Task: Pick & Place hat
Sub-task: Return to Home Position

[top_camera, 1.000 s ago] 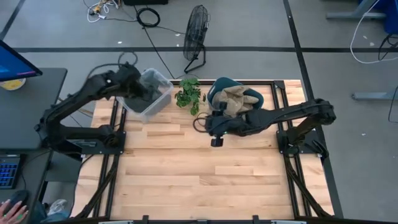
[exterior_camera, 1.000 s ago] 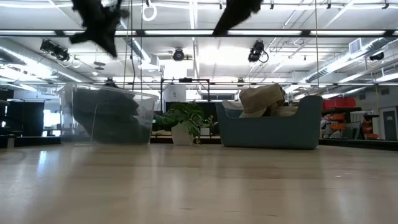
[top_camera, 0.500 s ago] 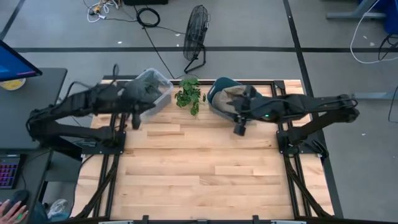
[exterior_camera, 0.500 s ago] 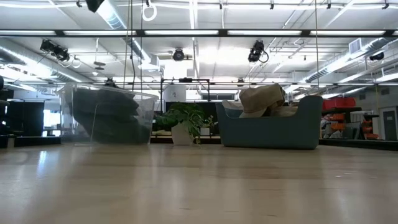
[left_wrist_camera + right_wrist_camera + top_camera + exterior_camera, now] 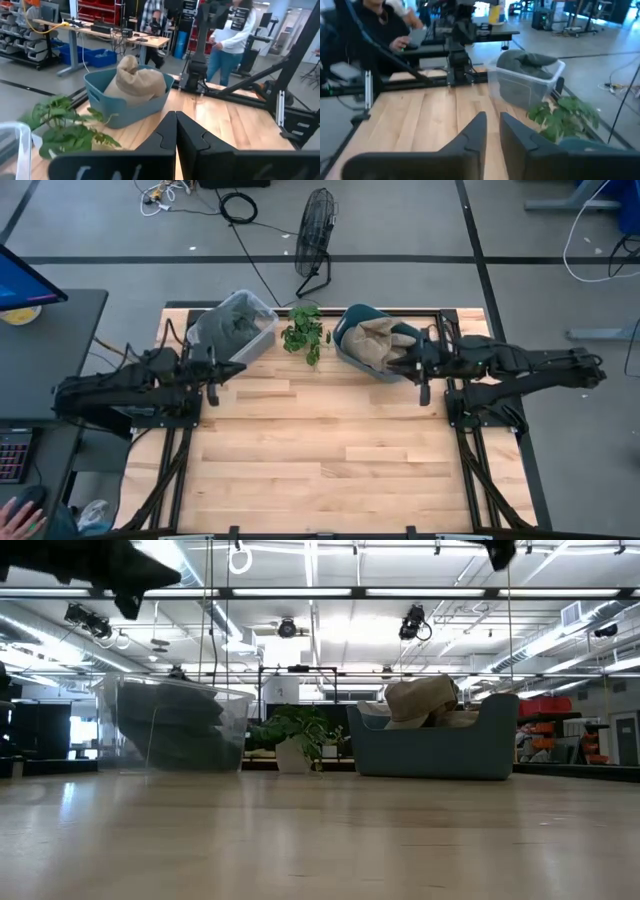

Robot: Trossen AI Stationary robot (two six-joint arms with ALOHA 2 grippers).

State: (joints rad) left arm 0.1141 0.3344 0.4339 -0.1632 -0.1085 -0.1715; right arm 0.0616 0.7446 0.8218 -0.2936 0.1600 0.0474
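Note:
A dark grey hat (image 5: 237,323) lies inside the clear plastic bin (image 5: 262,340) at the table's far left. It also shows in the low view (image 5: 180,725) and the right wrist view (image 5: 527,60). Tan hats (image 5: 374,338) are piled in the teal bin (image 5: 345,352) at the far right, and one tan hat (image 5: 137,77) shows in the left wrist view. My left gripper (image 5: 213,383) hovers near the left edge, just nearer than the clear bin, shut and empty (image 5: 175,131). My right gripper (image 5: 423,394) hovers beside the teal bin's right end, its fingers all but together and empty (image 5: 493,131).
A small potted plant (image 5: 303,332) stands between the two bins at the far edge. The bare wooden tabletop (image 5: 320,450) stretches across the middle and near side. People and workbenches show in the room beyond the table (image 5: 227,35).
My left gripper has drawn back from over the clear bin toward the table's left and near side, uncovering the dark hat in the bin. My right gripper has moved from the table's middle toward the right edge, to the teal bin's right end. The bins and hats have stayed put.

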